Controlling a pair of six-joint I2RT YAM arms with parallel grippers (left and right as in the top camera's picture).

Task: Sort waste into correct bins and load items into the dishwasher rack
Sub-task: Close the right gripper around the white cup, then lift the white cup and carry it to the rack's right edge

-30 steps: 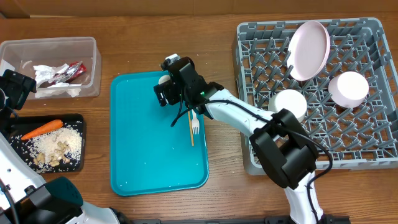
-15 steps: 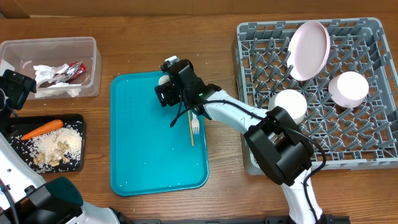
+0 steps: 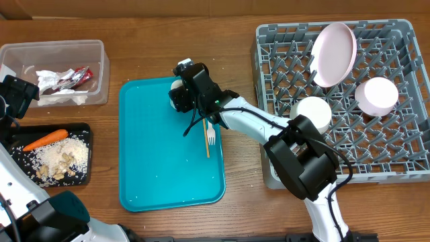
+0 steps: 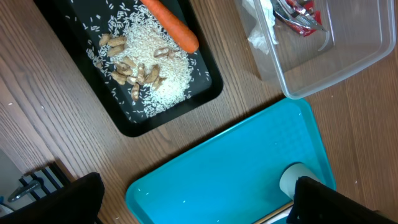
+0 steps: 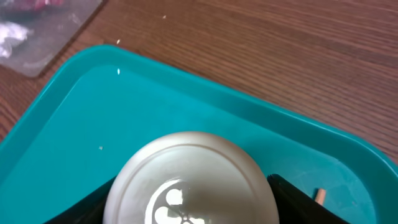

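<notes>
My right gripper (image 3: pixel 183 97) is closed round the small white cup (image 3: pixel 177 86) at the far end of the teal tray (image 3: pixel 154 168). In the right wrist view the cup's base (image 5: pixel 189 180) fills the gap between my fingers (image 5: pixel 189 208). A white fork (image 3: pixel 210 134) and a thin wooden stick (image 3: pixel 205 140) lie on the tray beside it. My left gripper (image 3: pixel 13 97) is open and empty, its fingers (image 4: pixel 199 202) wide apart. The grey dishwasher rack (image 3: pixel 403 161) holds the pink plate (image 3: pixel 334 54) and two bowls (image 3: pixel 376 95) (image 3: pixel 314 113).
The clear tub (image 3: pixel 67 50) at far left holds napkins (image 3: pixel 50 81) and a red wrapper (image 3: pixel 77 77). The black tray (image 3: pixel 86 131) holds a carrot (image 3: pixel 46 139) and grainy scraps (image 3: pixel 64 160). Bare wood lies between tray and rack.
My right gripper's fingers have drawn in around the white cup. The left arm has not moved.
</notes>
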